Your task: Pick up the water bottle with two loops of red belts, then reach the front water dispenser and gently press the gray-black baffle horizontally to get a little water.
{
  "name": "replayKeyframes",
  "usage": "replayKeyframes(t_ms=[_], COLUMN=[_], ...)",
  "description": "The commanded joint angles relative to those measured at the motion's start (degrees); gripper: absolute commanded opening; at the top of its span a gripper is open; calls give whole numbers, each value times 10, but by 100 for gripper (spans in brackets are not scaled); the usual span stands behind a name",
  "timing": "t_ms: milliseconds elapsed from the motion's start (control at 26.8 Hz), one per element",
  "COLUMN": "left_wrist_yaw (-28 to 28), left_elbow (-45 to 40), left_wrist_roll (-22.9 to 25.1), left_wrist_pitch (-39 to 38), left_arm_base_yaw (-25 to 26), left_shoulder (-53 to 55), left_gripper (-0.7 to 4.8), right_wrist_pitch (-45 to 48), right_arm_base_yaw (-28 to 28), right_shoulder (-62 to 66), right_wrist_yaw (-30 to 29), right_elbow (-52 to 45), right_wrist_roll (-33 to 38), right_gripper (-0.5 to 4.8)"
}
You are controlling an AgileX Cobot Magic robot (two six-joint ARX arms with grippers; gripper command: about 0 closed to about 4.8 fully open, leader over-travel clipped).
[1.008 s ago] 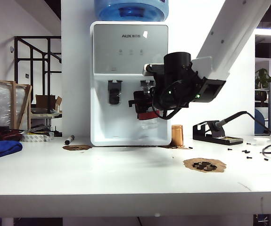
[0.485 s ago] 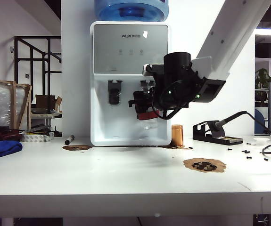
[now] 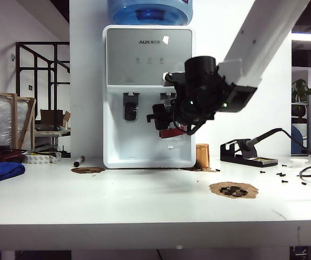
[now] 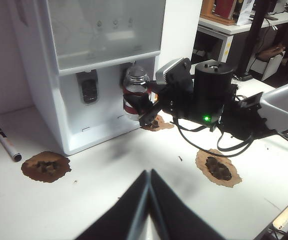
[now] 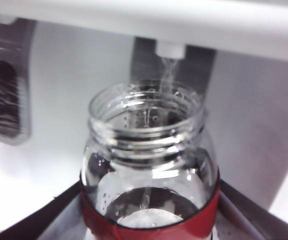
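Observation:
My right gripper is shut on the water bottle, a clear glass jar with red belts, and holds it upright in the alcove of the white water dispenser. In the right wrist view the bottle stands under the white spout. A thin stream of water falls into its open mouth. The gray-black baffle sits right behind the bottle's neck. Black fingers flank the red belt. My left gripper is shut, hovering over the table away from the dispenser.
The dispenser's other lever is to the left of the bottle. A copper cylinder and a soldering-iron stand stand right of the dispenser. Cork mats, a marker and a blue cloth lie on the table.
My right gripper and the bottle have stayed nearly in place under the tap; only the wrist has tipped a little. The left arm has kept still.

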Motion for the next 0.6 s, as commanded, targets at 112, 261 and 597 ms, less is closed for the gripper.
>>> replayKeyframes(t_ms=[112, 261, 597], left_wrist_yaw=[1, 1, 1], left_elbow=[3, 3, 3], left_wrist_roll=[0, 0, 0], left_wrist_pitch=[4, 5, 5], left_arm_base_yaw=[-1, -1, -1], left_shoulder=[1, 1, 1], left_gripper=[-4, -4, -5], right_wrist_pitch=[21, 60, 180], right_arm_base_yaw=[9, 10, 31], right_shoulder=[-35, -64, -174], right_wrist_yaw=[1, 1, 0], right_elbow=[-29, -90, -293], right_wrist_roll=[-1, -1, 4], right_gripper=[-4, -5, -4])
